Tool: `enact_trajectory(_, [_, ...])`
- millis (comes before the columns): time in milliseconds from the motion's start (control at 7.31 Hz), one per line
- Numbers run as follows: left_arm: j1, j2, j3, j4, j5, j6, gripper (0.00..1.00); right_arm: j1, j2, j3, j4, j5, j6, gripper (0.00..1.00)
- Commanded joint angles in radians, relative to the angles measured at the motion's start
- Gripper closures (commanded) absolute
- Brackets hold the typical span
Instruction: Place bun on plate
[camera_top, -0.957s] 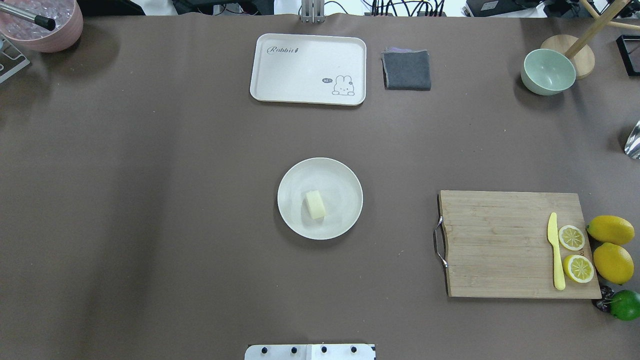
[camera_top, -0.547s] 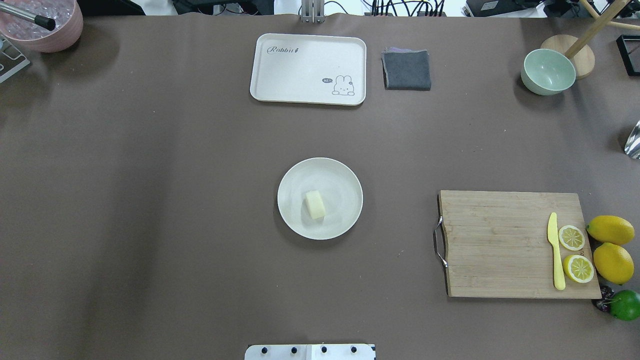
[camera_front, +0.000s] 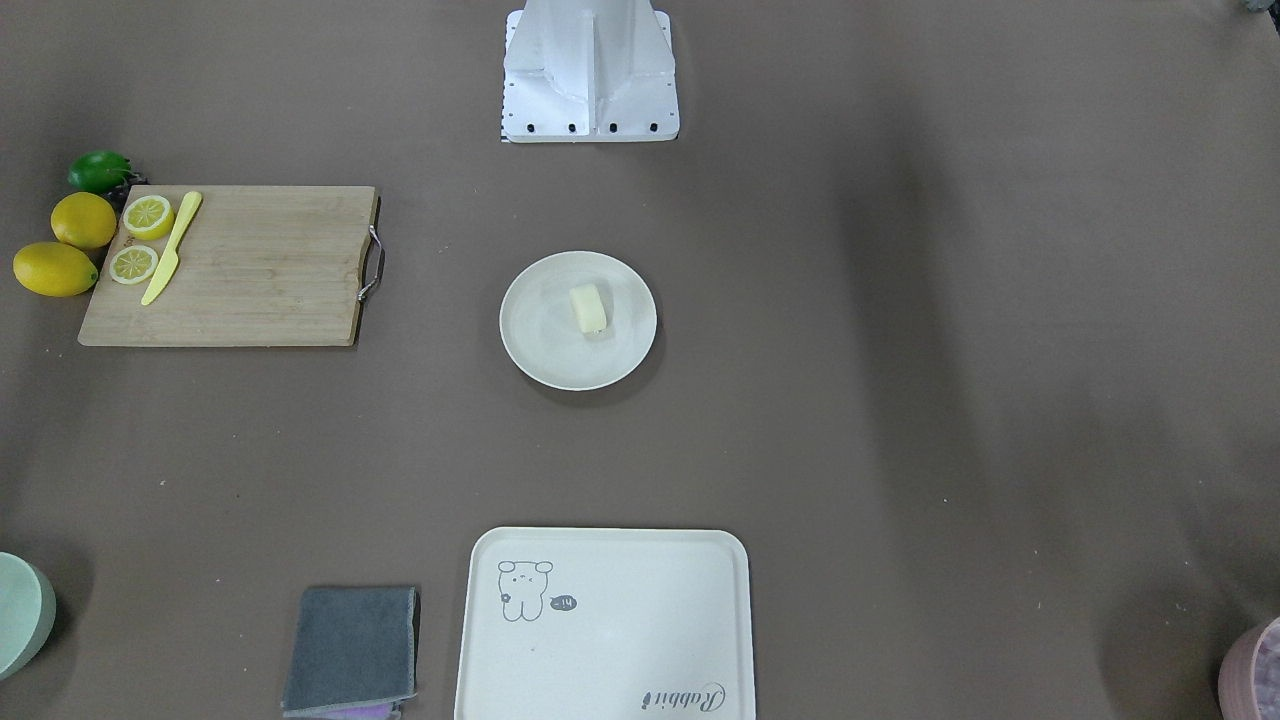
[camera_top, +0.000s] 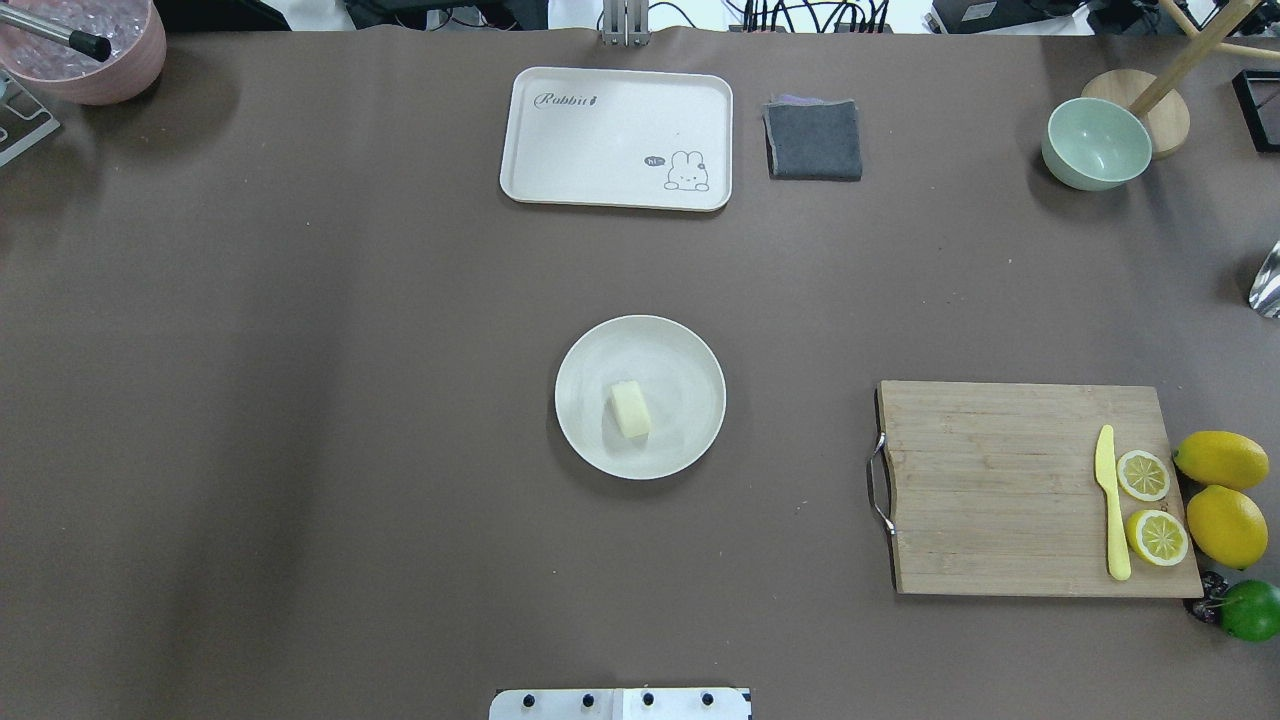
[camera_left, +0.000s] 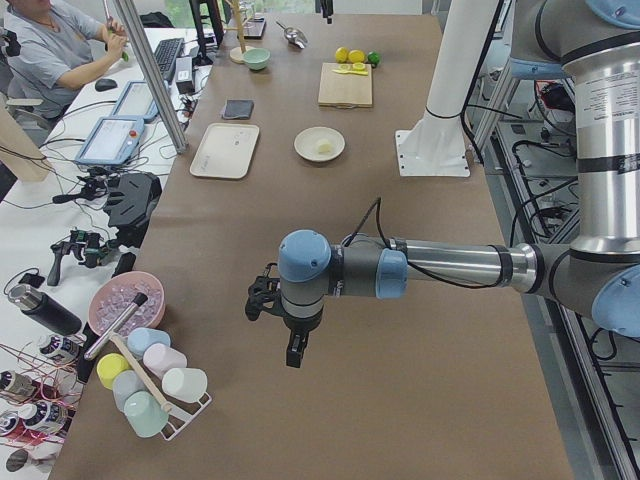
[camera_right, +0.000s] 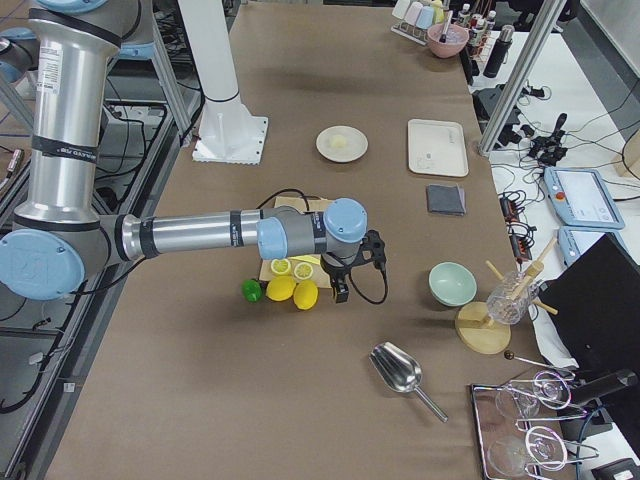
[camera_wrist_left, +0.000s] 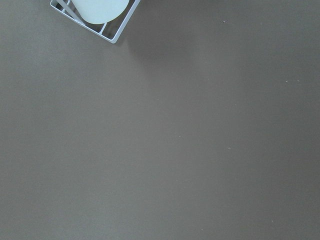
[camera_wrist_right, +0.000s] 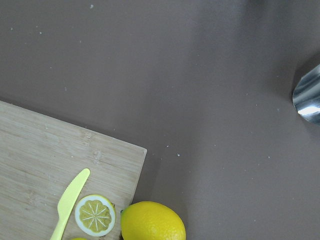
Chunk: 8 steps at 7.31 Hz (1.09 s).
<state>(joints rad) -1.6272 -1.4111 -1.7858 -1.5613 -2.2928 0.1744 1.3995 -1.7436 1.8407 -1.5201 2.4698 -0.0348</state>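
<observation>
Bun (camera_top: 630, 410) seen lying on plate (camera_top: 685, 365), slightly off centre, nothing touching it. Placing step judged done. Left gripper (camera_left: 292, 352) hung over table (camera_left: 420, 400), right gripper (camera_right: 340, 290) beside lemons (camera_right: 295, 292); both well apart from plate. Jaw opening cannot be told; nothing seen held. No further move judged needed.

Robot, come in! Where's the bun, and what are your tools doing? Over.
Left tool and right tool both far from plate, open or shut unclear. Bun lying on plate. Nothing blocking it.
</observation>
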Motion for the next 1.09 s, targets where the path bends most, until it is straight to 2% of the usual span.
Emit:
enact_trajectory(0, [0.0, -0.008, -0.001, 0.001, 0.003, -0.001, 0.02, 0.021, -0.019, 0.002, 0.006, 0.0, 0.0, 0.0])
enact_trajectory(547, [0.0, -0.017, -0.009, 0.003, 0.0, -0.007, 0.02, 0.036, -0.017, -0.005, 0.006, -0.043, -0.007, 0.0])
enact_trajectory(684, [0.0, -0.017, -0.015, 0.003, -0.004, -0.007, 0.02, 0.036, -0.017, -0.017, 0.005, -0.081, -0.019, 0.0])
enact_trajectory(957, [0.0, -0.012, -0.029, 0.007, -0.014, -0.009, 0.02, 0.041, -0.022, -0.018, -0.005, -0.115, -0.105, 0.0])
